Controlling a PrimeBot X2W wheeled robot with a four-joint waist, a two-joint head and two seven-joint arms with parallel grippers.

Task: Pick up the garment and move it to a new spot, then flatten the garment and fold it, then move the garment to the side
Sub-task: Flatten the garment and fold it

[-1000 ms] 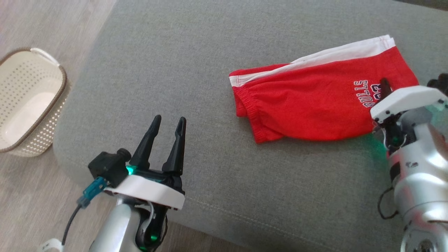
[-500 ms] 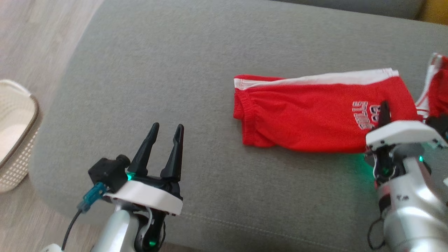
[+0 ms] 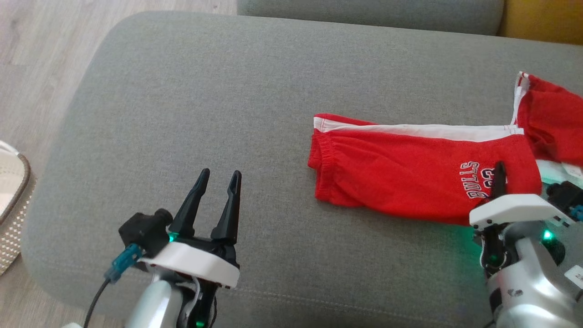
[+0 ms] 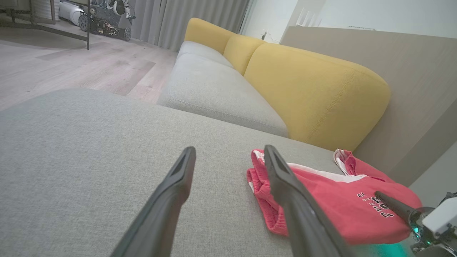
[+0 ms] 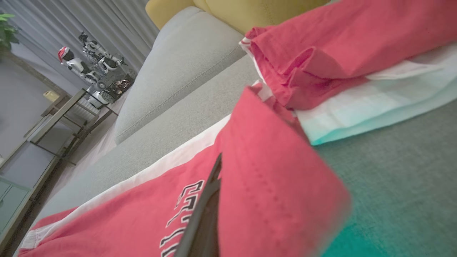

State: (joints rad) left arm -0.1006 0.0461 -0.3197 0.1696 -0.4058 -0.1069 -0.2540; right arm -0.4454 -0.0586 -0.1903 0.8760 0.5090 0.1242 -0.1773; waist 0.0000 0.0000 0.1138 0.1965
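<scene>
Right fingers [image 3: 500, 178] still pinched on the red shorts [image 3: 401, 182] at their edge, left fingers [image 3: 230, 200] still spread over the grey cushion [image 3: 205, 91].

Grey fabric sofa seat [image 3: 205, 114], flat and even. Cream perforated basket [image 3: 11, 214] stands on pale wooden floor [image 3: 41, 54] off its left end. Yellow back cushions [image 4: 314, 92] behind; grey curtains [image 4: 185, 18] beyond.

folded red garment [image 3: 410, 182], white side stripe, lying flat on grey cushion [image 3: 205, 114]
</scene>
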